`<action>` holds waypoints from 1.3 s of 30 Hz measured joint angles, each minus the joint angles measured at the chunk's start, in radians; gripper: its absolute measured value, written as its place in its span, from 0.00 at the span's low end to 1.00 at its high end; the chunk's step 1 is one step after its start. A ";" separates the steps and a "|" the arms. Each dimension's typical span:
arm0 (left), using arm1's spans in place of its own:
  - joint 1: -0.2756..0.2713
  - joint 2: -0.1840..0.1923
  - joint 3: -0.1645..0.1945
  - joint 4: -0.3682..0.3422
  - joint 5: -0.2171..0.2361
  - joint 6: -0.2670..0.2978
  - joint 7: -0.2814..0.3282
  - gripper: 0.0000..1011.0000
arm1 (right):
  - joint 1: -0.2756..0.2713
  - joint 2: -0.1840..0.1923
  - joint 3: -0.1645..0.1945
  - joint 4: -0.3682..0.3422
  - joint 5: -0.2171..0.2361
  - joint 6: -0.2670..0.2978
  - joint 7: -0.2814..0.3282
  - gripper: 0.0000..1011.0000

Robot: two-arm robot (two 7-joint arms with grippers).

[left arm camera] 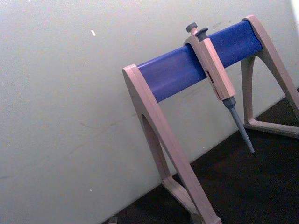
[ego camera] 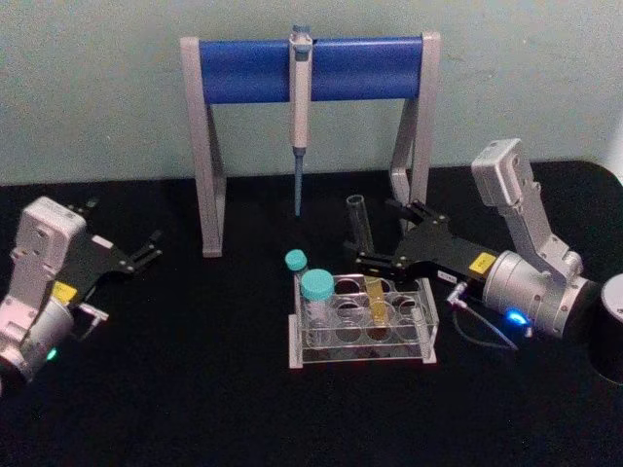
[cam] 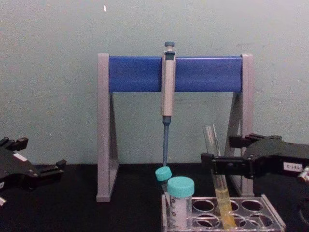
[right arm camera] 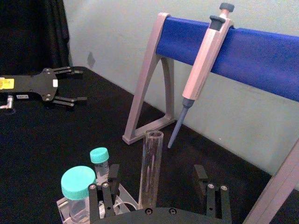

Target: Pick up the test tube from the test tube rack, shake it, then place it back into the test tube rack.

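Rack [ego camera: 362,348]: one tube [ego camera: 359,220], two vials [ego camera: 315,292]; right pincer [right arm camera: 156,171] seemingly spread, left pincer [right arm camera: 85,85] parked.

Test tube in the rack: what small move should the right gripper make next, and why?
Probably close the right gripper on the bare upper glass of the test tube: the tube stands in the test tube rack, between the gripper's open jaws, not yet gripped. The left gripper sits parked far left.

Lab: pipette [ego camera: 300,126] on stand [ego camera: 253,68], test tube rack [ego camera: 360,352] w/ capped vials [ego camera: 316,292].
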 joint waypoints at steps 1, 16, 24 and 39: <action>0.000 0.000 0.000 0.000 0.000 0.000 0.000 0.99 | 0.002 -0.001 -0.001 0.002 0.000 0.002 0.002 0.99; 0.000 0.000 0.000 0.000 0.000 0.000 0.000 0.99 | 0.030 -0.007 -0.010 0.032 0.023 0.035 0.034 0.99; 0.000 0.000 0.000 0.000 0.000 0.000 0.000 0.99 | 0.029 -0.004 -0.008 0.029 0.029 0.035 0.038 0.99; 0.000 0.000 0.000 0.000 0.000 0.000 0.000 0.99 | 0.029 -0.006 -0.008 0.030 0.026 0.034 0.036 0.99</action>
